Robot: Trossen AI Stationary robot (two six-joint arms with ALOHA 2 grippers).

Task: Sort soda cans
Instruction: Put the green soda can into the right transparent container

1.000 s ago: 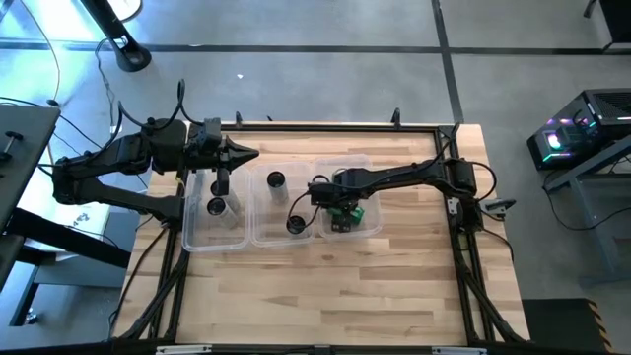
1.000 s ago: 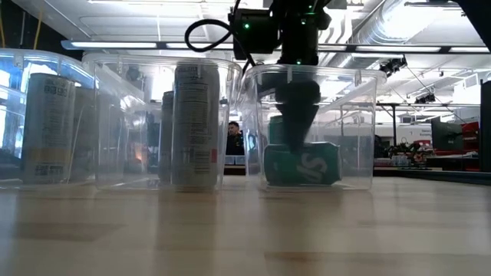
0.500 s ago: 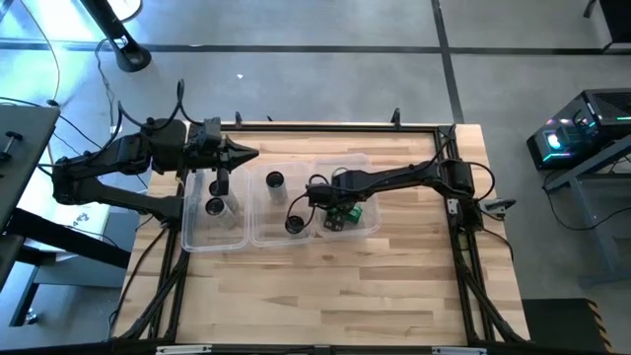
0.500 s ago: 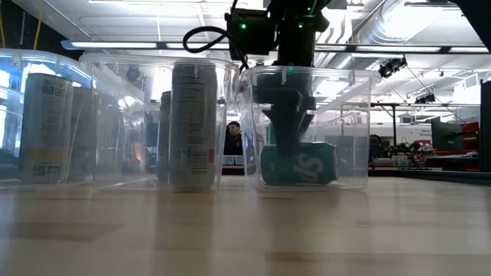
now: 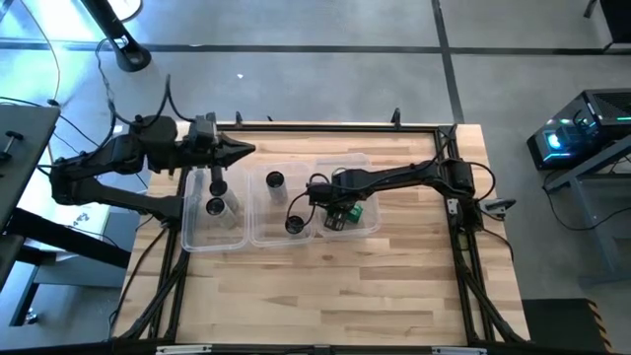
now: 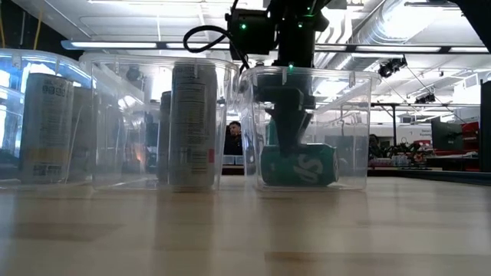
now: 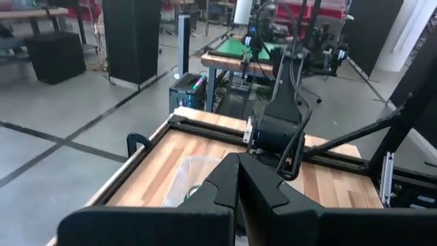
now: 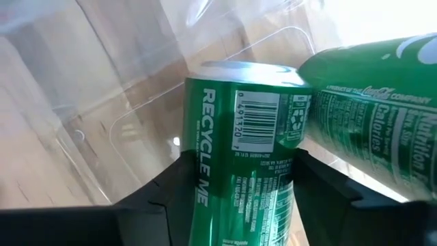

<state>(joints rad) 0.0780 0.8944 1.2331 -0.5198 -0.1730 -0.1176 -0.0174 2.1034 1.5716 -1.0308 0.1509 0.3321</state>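
Fingers (image 8: 171,184) straddle one green can (image 8: 239,157); second can (image 8: 369,89) touching.

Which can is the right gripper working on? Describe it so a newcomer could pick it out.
Three clear tubs sit in a row mid-table. In the tub nearest the right arm, the right gripper straddles a green can. A second green can leans beside it; the straddled one shows a barcode and the word RECYCLE.

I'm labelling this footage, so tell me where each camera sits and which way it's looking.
High: overhead, straight down; both arms, three clear tubs.
Low: tabletop height, level into the room; right gripper reaching into a tub.
Left wrist: looks past shut left gripper across the table to the right arm.
Right wrist: fingers around green can.
Shared: that can, in low view.
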